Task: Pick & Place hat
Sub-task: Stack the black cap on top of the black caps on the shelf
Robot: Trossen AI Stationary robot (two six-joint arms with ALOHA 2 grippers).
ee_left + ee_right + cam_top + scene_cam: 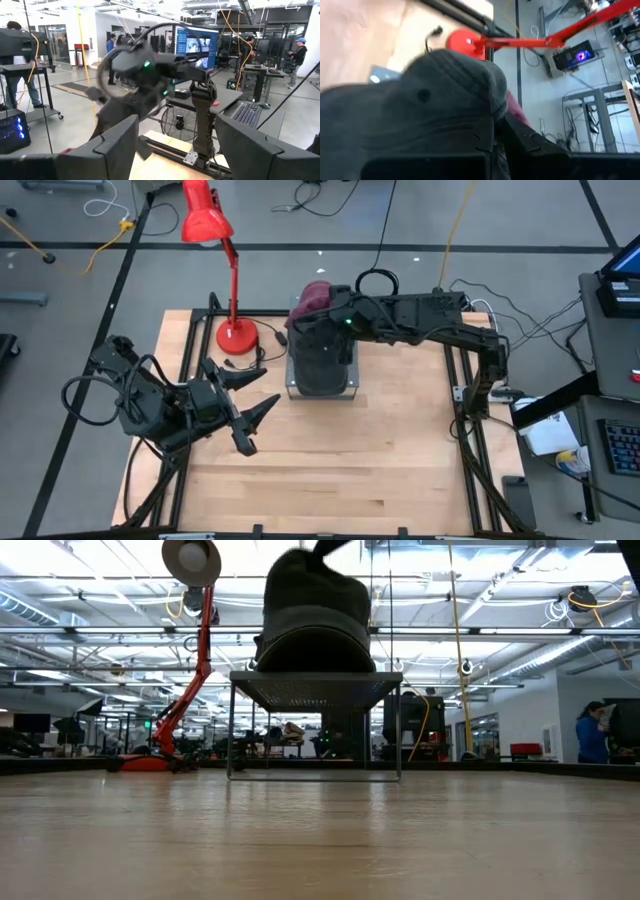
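The right gripper (318, 330) sits right on top of the dark cap (320, 360), which rests on a small mesh stand (315, 690); can't tell if it's pinching. The left gripper (250, 405) hangs spread open, well off toward the red lamp (215, 240).

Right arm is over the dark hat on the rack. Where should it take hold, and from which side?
Judging from the high view, grip the dark hat at the far edge of its crown, coming from above on the right arm's own side. It sits dome-up on the wire rack, its top standing free of the rack. The right gripper is already there; the left gripper waits open, apart.
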